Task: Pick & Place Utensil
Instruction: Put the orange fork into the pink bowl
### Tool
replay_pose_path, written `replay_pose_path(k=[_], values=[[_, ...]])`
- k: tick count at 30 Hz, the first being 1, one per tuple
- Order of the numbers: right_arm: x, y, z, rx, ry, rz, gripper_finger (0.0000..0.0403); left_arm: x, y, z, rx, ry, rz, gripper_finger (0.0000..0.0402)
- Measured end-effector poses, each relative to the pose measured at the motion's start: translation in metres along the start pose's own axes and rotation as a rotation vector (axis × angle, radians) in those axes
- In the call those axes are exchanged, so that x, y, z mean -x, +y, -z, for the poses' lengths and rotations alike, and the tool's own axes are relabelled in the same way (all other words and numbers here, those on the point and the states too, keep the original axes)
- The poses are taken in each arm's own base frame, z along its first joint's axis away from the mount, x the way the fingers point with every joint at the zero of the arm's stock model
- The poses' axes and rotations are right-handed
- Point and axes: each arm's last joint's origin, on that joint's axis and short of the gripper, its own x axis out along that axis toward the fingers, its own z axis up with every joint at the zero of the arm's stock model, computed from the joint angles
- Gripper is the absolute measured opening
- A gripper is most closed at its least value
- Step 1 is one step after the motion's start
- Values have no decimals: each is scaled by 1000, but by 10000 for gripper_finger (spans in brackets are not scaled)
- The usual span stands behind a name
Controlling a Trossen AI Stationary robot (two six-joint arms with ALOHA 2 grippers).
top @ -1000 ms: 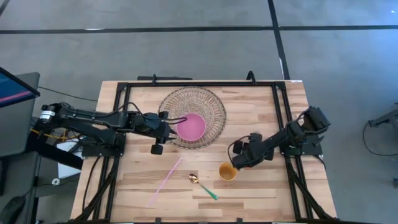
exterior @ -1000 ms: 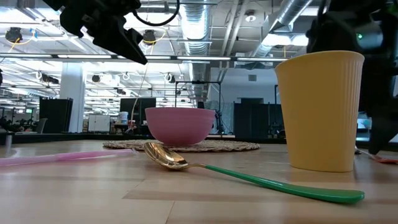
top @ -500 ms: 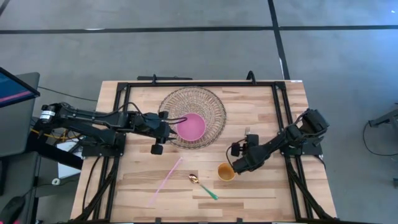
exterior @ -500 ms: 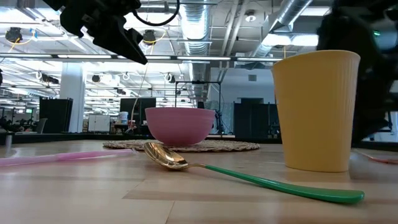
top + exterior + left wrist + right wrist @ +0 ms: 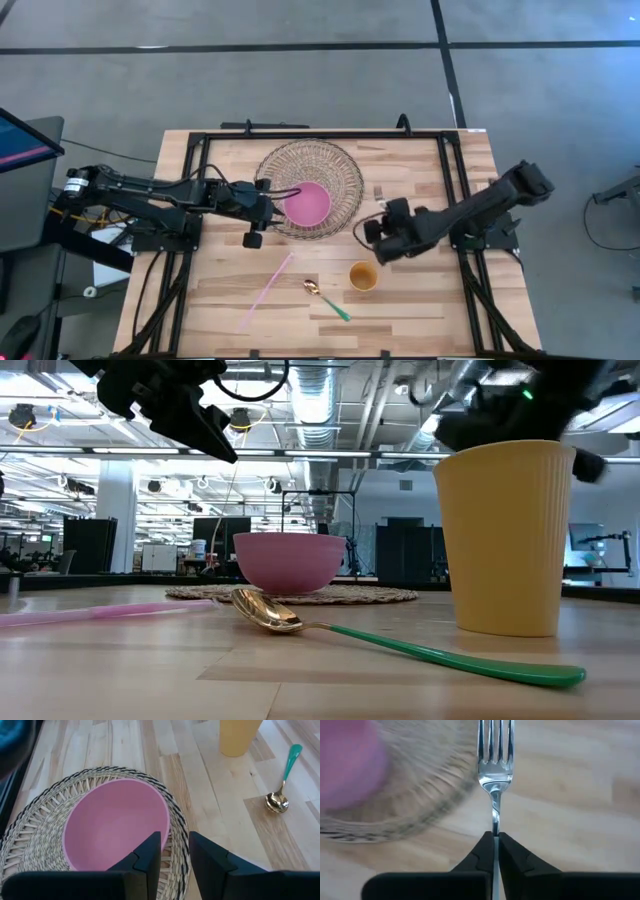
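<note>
Right gripper (image 5: 494, 840): clenched on fork (image 5: 495, 757), swung away from yellow cup (image 5: 364, 275) toward woven mat (image 5: 345, 165).
Left gripper (image 5: 175, 851): slightly parted, empty, over pink bowl (image 5: 117, 822).
Meaning: fork likely heading bowlward.

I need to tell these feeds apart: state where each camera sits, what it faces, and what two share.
High: overhead, straight down; both arms, table.
Low: table height, level across; yellow cup, spoon, arms overhead.
Left wrist: left tool over pink bowl.
Right wrist: right tool shut on fork.
Shared: high and left wrist both show the bowl in its woven mat.
</note>
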Motion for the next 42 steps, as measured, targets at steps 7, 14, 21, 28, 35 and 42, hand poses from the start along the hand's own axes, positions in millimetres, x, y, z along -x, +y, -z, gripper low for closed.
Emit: replay_pose_path(k=[7, 14, 21, 28, 35, 42], values=[[18, 37, -53, 247, 1, -235, 4, 0, 0, 0, 0, -1, 0, 102], [19, 68, -99, 368, 30, -455, 3, 0, 0, 0, 0, -2, 0, 102], [-7, 94, -126, 429, 203, -522, 1, 0, 0, -1, 1, -6, -3, 102], [-37, 108, -144, 500, 389, -382, 1, 0, 0, 0, 1, 0, -1, 102], [-82, 131, -145, 509, 570, -441, 7, -1, 0, 1, 0, 4, 0, 102], [-120, 144, -144, 582, 673, -477, 8, -1, 0, 1, 1, 0, -2, 102]])
